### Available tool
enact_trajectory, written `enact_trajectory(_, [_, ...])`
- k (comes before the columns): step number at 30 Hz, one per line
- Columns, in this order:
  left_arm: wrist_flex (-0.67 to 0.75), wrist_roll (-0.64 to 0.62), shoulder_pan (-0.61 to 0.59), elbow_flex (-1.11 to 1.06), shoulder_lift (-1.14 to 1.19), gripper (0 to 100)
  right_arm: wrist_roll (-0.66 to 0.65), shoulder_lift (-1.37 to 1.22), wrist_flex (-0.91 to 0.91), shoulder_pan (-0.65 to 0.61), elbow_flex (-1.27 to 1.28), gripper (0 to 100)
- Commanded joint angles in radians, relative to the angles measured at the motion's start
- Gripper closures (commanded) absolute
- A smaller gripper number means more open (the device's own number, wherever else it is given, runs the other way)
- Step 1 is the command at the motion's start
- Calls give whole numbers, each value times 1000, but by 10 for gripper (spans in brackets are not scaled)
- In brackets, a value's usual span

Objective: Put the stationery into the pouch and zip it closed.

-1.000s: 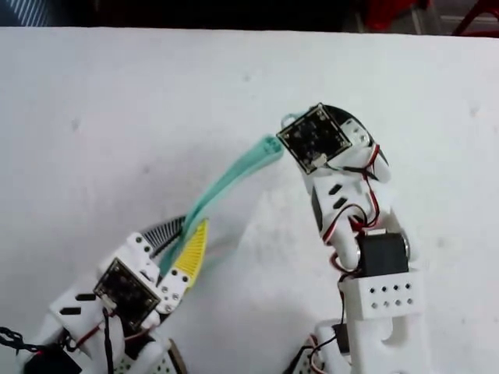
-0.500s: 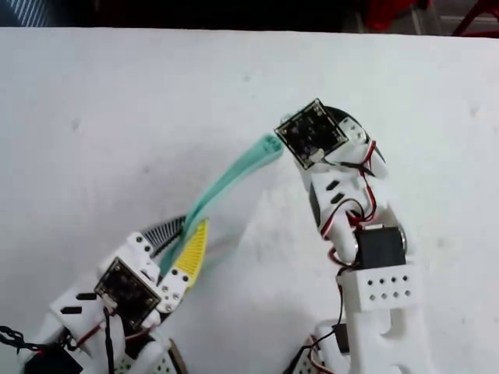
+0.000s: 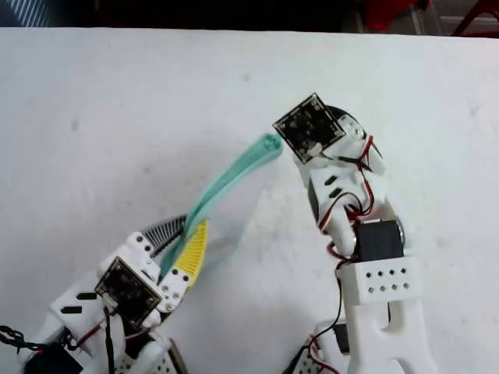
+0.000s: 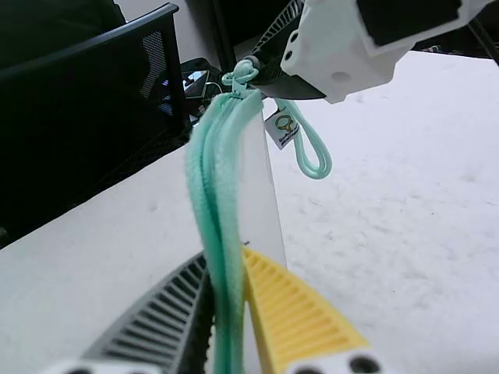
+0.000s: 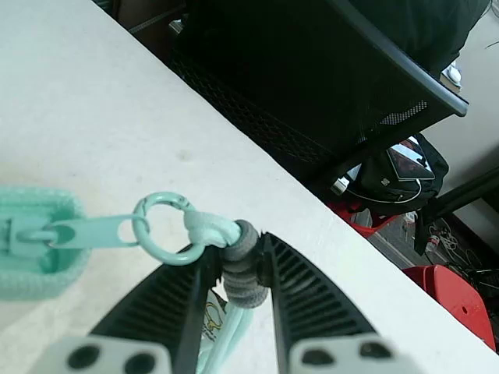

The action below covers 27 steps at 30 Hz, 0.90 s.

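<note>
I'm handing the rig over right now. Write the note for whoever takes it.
Left gripper: shut on one end of the pouch, which is stretched edge-up between the arms.
Right gripper: shut on the cord tied to the zip pull.
Done: the pull sits at the pouch end by the right gripper, and the zip looks closed.
Left: confirm the zip is fully shut and check the contents, which I cannot see. Then release.

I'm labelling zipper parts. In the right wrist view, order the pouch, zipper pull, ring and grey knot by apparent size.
1. pouch, though cropped
2. ring
3. zipper pull and grey knot look alike; the knot sits nearer the camera
</note>
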<state>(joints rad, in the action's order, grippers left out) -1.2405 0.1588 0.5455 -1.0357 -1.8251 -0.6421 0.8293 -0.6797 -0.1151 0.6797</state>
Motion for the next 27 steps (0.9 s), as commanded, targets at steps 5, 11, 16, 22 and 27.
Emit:
enact_trajectory(5, [-28,6,-8,11,1,980,-3,-30,35,99,-41,981])
enact_trajectory(11, [-28,6,-8,11,1,980,32,-21,35,99,-41,947])
enact_trajectory(16, [-23,0,-51,11,1,980,307,28,-24,143,-100,611])
enact_trajectory(22, [-25,-2,-74,11,1,980,321,65,-263,137,-299,654])
enact_trajectory(27, [-26,-2,-65,9,1,980,517,54,-579,-74,-606,687])
